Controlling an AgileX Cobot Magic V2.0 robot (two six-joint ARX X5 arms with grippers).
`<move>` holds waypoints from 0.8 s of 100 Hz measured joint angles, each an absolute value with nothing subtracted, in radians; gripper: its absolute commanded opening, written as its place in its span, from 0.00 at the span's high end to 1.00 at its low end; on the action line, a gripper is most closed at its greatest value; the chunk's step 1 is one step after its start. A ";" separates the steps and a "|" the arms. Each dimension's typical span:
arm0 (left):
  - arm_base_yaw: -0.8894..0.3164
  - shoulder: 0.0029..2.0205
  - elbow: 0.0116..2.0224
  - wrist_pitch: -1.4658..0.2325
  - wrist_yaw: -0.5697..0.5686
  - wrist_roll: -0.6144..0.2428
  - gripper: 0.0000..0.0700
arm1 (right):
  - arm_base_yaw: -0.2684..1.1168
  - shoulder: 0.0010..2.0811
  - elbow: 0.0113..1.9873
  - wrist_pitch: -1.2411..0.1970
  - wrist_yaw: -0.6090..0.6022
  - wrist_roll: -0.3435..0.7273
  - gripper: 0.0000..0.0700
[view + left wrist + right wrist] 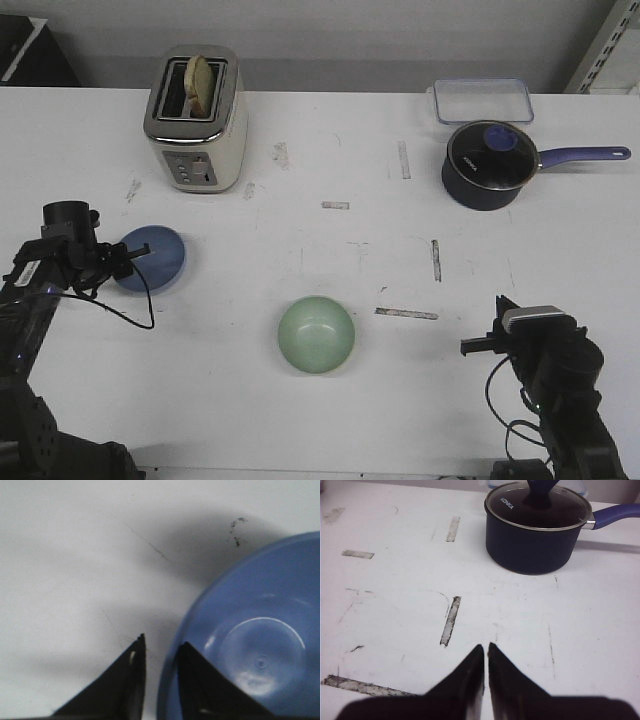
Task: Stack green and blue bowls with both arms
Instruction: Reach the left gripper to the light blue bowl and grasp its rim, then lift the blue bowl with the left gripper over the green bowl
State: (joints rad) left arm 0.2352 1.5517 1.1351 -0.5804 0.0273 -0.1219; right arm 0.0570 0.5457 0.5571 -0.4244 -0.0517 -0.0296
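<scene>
A: Since both bowls looked smooth, thin and light, where would a hold be safest?

B: On the rim. The left claw [159,652] straddled the blue bowl [150,256]'s edge, slightly parted, unclamped. The green bowl [316,334] sat mid-counter [330,150]. The right claw [485,652] hung nearly closed, empty. The saucepan [536,527]'s lid read "KONKA".

Setting: a robotics test bench dressed with kitchen items — not a working kitchen. A white table [330,150], scuffed and marked with worn tape strips [406,313], carries a toaster [195,120] at far left and a lidded saucepan [490,165] and clear plastic container [482,100] at far right. A plain grey wall stands behind — metal shelving [610,50] occupies the far right corner.
</scene>
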 measured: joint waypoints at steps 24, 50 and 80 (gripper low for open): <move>0.236 1.527 1.236 -0.629 0.064 -0.122 1.00 | 0.057 0.546 0.557 -0.424 -0.052 -0.030 1.00; 0.143 1.449 1.444 -0.792 0.233 -0.122 1.00 | 0.057 0.546 0.557 -0.424 -0.052 -0.030 1.00; -0.197 1.332 1.452 -0.878 0.292 -0.122 1.00 | 0.057 0.546 0.557 -0.424 -0.052 -0.030 1.00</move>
State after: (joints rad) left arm -0.1970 1.3319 1.4521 -0.8776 0.2924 -0.1219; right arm 0.0570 0.5457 0.5571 -0.4244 -0.0517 -0.0296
